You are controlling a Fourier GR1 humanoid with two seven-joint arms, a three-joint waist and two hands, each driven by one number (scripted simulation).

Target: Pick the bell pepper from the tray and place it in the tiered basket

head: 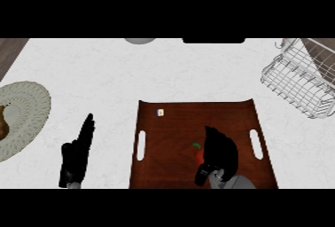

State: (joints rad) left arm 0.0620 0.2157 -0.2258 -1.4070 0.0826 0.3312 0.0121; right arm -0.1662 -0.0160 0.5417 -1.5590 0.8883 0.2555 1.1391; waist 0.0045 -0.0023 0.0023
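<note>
Peeking out from the left edge of the black right hand [219,153], the small red bell pepper with a green stem [198,153] lies on the dark brown wooden tray with slotted handles [170,133]. That hand covers most of it; whether its fingers have closed on the pepper cannot be told. Well apart, at the far right, stands the white wire tiered basket [301,80]. If the hold catches only an edge, the pepper could roll away on lifting. The left hand [77,153] rests open on the white counter [163,71], near a pale woven plate [29,108]
</note>
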